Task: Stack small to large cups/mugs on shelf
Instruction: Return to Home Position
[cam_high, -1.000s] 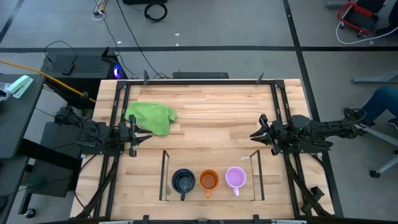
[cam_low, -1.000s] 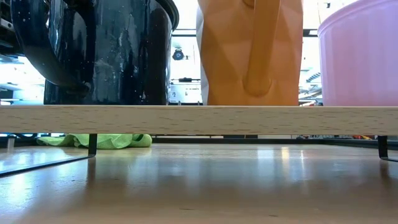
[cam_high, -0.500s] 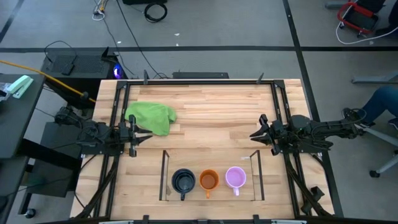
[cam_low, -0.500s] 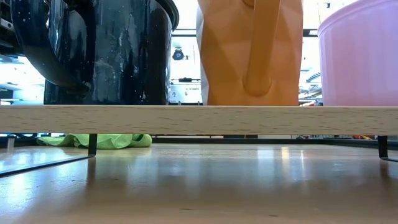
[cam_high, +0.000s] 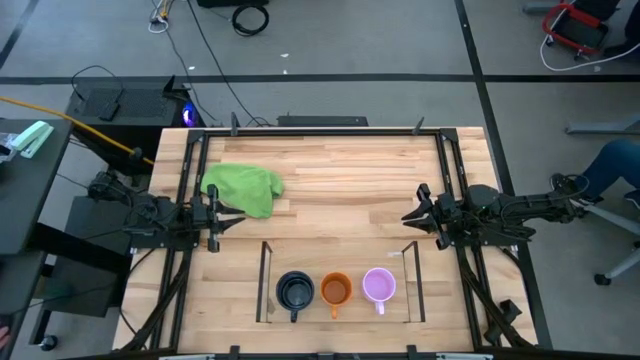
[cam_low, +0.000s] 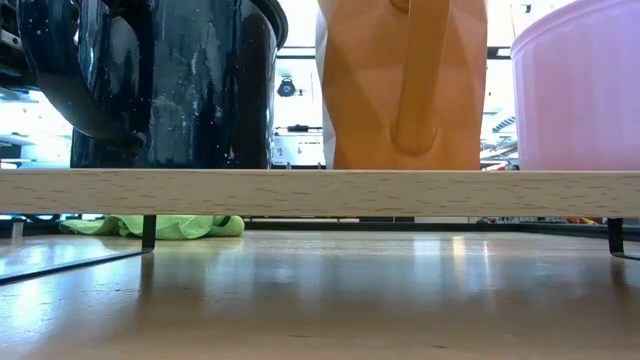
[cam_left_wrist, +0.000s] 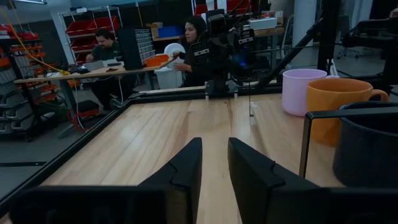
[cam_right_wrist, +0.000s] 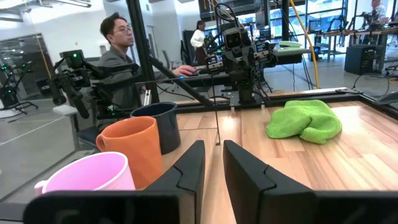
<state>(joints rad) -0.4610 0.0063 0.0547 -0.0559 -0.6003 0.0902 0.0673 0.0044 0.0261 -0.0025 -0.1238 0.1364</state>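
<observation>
Dark navy-black handled mug (cam_high: 294, 291), orange handled mug (cam_high: 335, 290) and lilac-purple handled mug (cam_high: 378, 285) are sitting side by side, not nested, on the low light-wood shelf (cam_low: 300, 192). Left end effector (cam_high: 215, 222) and right end effector (cam_high: 418, 213) are hovering at opposite worktop (cam_high: 340, 180) edges, fingers slightly apart and gripping nothing. For homing, both arms are probably best retracting outward, well away from the shelf's black metal side frames.

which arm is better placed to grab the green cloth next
Left. The green cloth lies on the left half of the table, just beside the left claw; the right claw sits across the table, farther from it.
</observation>
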